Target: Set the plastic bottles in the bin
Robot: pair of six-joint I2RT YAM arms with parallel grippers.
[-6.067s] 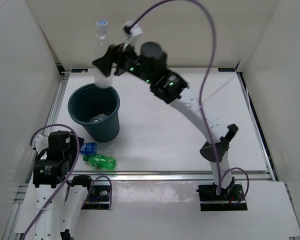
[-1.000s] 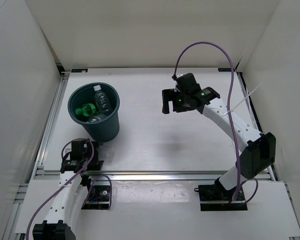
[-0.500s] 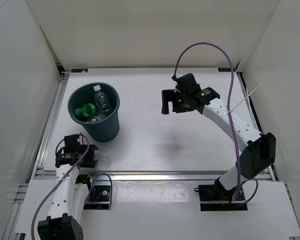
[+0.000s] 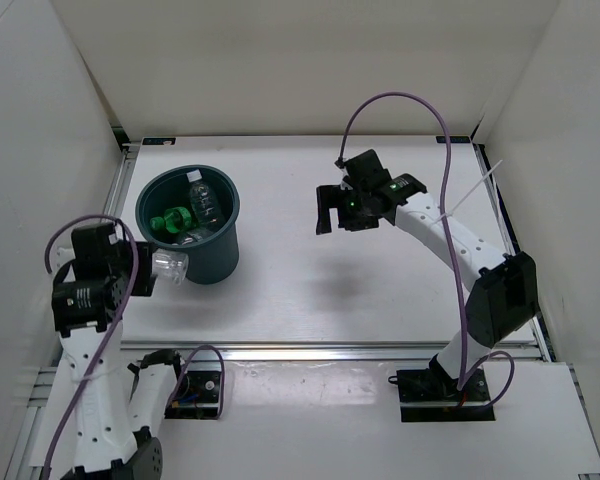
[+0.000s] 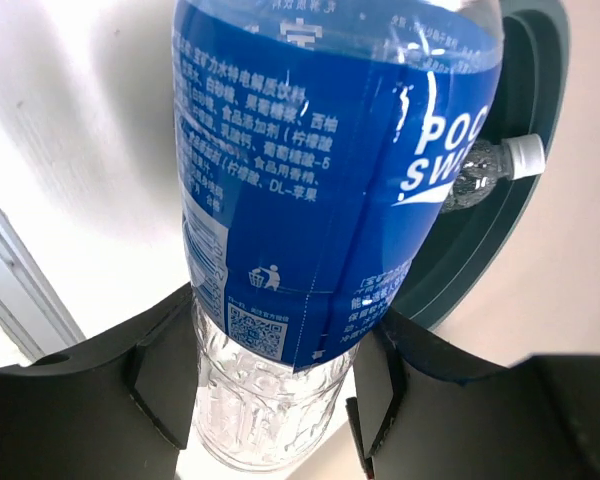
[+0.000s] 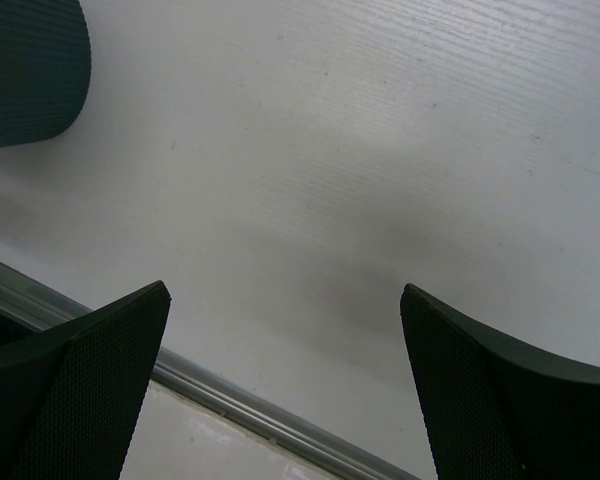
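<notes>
With a bright green plastic bottle point(image 4: 163, 222) and a clear white-capped bottle point(image 4: 202, 200) in the round dark teal bin point(image 4: 212, 262), the left tool point(image 5: 270, 395) clamps the blue-labelled clear bottle point(image 5: 330, 180), seemingly the last, while the right tool point(image 6: 290, 390) gapes empty.

Looking like a robotics lab test cell, tbh. Sitting boxed in by plain white panels point(image 4: 280, 60) on three sides, with a bare white tabletop point(image 4: 360, 290) edged in aluminium rail point(image 4: 330, 351). Trailing loose purple cables point(image 4: 392, 95) everywhere, and showing black base plates point(image 4: 445, 392) bolted down along the near edge.
</notes>
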